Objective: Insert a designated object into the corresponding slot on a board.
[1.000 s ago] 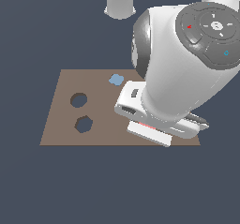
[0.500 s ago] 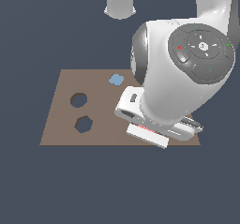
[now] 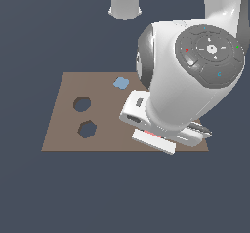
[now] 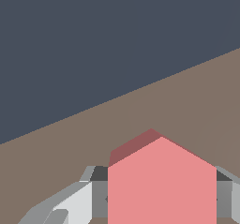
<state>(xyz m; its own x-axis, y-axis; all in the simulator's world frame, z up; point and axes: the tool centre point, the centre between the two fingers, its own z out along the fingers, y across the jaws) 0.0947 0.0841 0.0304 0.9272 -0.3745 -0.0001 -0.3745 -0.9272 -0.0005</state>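
Since a second ago, I saw the arm's big white joint housing swing toward the exterior view's left, while the wrist stayed low over the board (image 3: 63, 125). My gripper (image 4: 161, 192) had its grey fingers (image 4: 224, 195) pinching the salmon-red hexagonal piece (image 4: 161, 185), matte and flat-faced, from both sides. It sat over the smooth brown board's right end, well apart from the angular slot (image 3: 87, 129) and the round hole (image 3: 82, 104) beyond it. A pale blue-grey piece (image 3: 120, 83) lay near the far edge.
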